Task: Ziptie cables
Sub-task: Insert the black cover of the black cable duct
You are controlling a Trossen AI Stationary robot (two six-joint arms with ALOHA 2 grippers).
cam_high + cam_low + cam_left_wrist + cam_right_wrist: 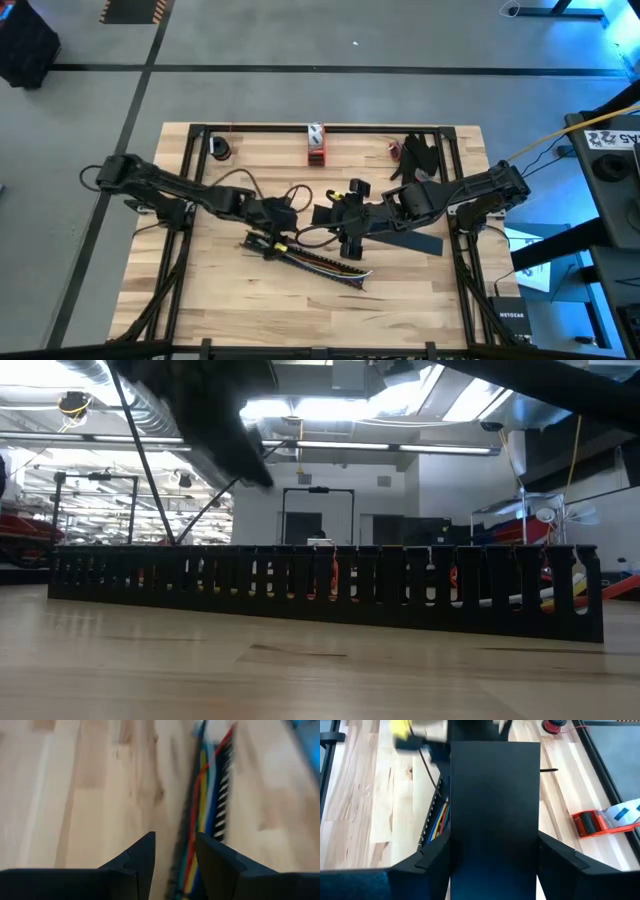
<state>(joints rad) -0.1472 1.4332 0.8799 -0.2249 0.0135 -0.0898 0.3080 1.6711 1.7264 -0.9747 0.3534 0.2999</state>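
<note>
Both arms are in over the middle of the wooden table (420,300), and the action sits right where they meet. The cables (322,266) lie in a slanted bundle at the table's centre, running along the black slotted bar (300,257); from the left wrist you can pick out red, yellow and blue strands (196,827) stretched side by side against the bar's comb-like teeth (221,795). The left hand (272,240) hovers at the upper-left end of that bundle, its two dark fingers (139,857) apart, with the near end of the cables showing in the gap between them; whether they touch the wires, I cannot tell. Over on the other side, the right hand (352,222) is clamped on a flat black panel (495,810), its fingers (427,857) pressing the panel's two long edges, and the panel fills the middle of that wrist view. Beside the panel a few coloured wire ends (440,822) peek out along the bar. From table height the slotted bar (330,585) stretches across the picture like a low fence, colours glinting through its slots. Back near the far edge sits an orange tape dispenser (316,143), well apart from the work.
</note>
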